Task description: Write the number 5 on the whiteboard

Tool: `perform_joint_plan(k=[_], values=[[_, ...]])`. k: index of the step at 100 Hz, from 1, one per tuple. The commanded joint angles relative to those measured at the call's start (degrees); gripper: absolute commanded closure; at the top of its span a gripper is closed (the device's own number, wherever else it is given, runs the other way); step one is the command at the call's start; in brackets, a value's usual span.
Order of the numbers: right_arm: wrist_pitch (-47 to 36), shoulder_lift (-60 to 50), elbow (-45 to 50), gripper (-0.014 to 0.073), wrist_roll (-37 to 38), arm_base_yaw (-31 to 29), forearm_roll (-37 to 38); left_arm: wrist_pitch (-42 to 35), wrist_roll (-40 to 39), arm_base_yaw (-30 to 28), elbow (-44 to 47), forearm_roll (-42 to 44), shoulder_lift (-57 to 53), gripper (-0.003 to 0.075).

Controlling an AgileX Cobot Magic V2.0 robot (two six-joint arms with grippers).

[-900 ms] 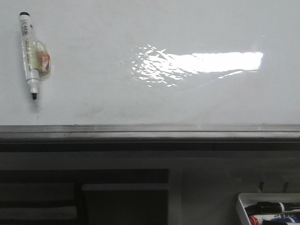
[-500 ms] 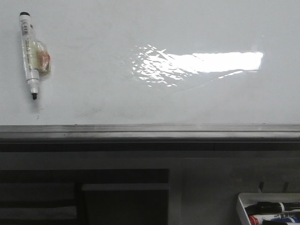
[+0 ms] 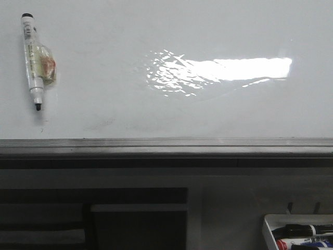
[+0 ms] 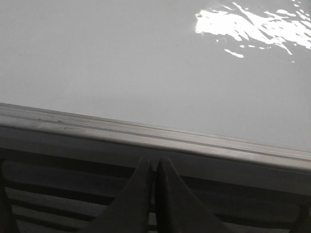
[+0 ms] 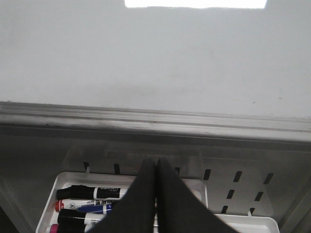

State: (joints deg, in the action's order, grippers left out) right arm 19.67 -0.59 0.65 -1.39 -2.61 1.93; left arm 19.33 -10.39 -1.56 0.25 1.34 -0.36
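Glare is spread across the middle of the whiteboard [image 3: 156, 31], which fills the upper half of the front view and is bounded below by a grey metal edge rail [image 3: 166, 146]. No drawn digit is seen on the white surface; only faint grey smudges [image 3: 101, 125] are noted near the rail. 1 marker [image 3: 33, 61] is seen at the board's left side, upright with its tip downward and a small clear packet at its barrel. Below the rail, at the lower right, a white tray [image 3: 270, 229] is seen with several markers [image 5: 90, 193] laid in it. The left gripper [image 4: 154, 167] is shown with its fingers pressed together, below the rail. The right gripper [image 5: 155, 167] is likewise closed on nothing, poised over the tray.
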Motion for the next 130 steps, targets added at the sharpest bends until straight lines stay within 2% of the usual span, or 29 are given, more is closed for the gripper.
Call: perform_joint_plan(k=[1, 25, 63, 82, 111, 130], values=[[-1.00, -1.08, 1.49, 0.0655, -0.49, -0.42, 0.18, -3.81, -0.59, -0.01, 1.02, -0.05, -1.63, 0.0741], [-1.00, -1.08, 1.49, 0.0655, -0.49, -0.42, 0.18, -3.81, -0.59, -0.01, 1.02, 0.18, -1.63, 0.0741], [-1.00, -1.08, 1.49, 0.0655, -0.49, -0.42, 0.18, -6.52, -0.59, -0.01, 1.02, 11.01, -1.63, 0.0741], [-1.00, -1.08, 1.49, 0.0655, -0.49, -0.42, 0.18, -6.92, -0.59, -0.01, 1.02, 10.76, -1.63, 0.0741], [-1.18, -1.08, 1.49, 0.0655, -0.49, -0.42, 1.00, -12.78, -0.59, -0.01, 1.02, 7.64, -1.63, 0.0741], [-5.85, -1.08, 1.49, 0.0655, -0.49, -0.42, -0.96, -16.11, -0.59, -0.01, 1.02, 7.74, -1.63, 0.0741]])
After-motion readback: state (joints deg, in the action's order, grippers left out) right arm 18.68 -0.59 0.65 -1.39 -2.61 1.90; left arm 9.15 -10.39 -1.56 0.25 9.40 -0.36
